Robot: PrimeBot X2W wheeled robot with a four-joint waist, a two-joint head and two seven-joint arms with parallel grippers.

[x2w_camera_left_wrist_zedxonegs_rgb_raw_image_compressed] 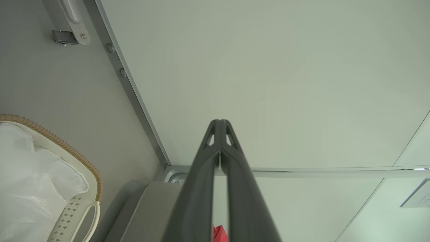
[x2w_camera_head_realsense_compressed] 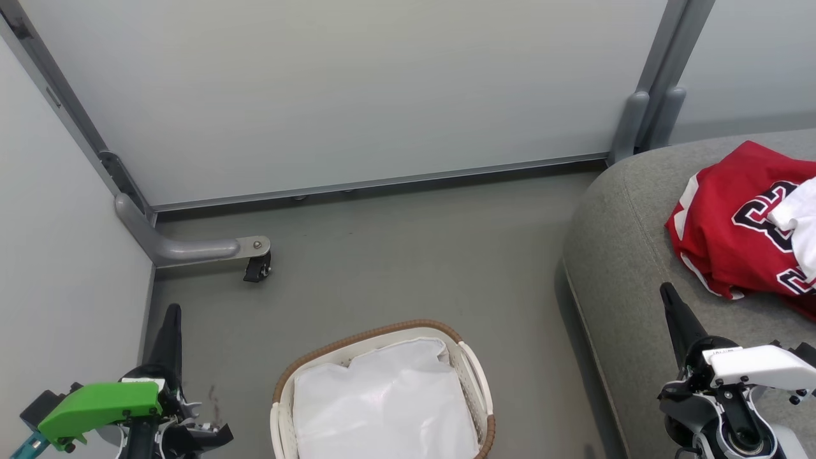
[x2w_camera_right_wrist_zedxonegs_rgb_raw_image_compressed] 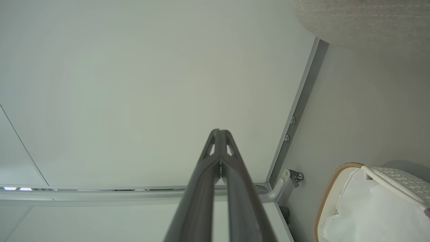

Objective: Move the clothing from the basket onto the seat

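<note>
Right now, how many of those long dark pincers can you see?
2. The left pincer stands shut at the lower left, left of the brown-rimmed white plastic basket; the right pincer stands shut at the lower right, over the grey fabric couch.

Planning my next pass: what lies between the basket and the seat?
In the head view, bare grey floor runs between the basket and the seat; nothing sits on that strip.
</note>
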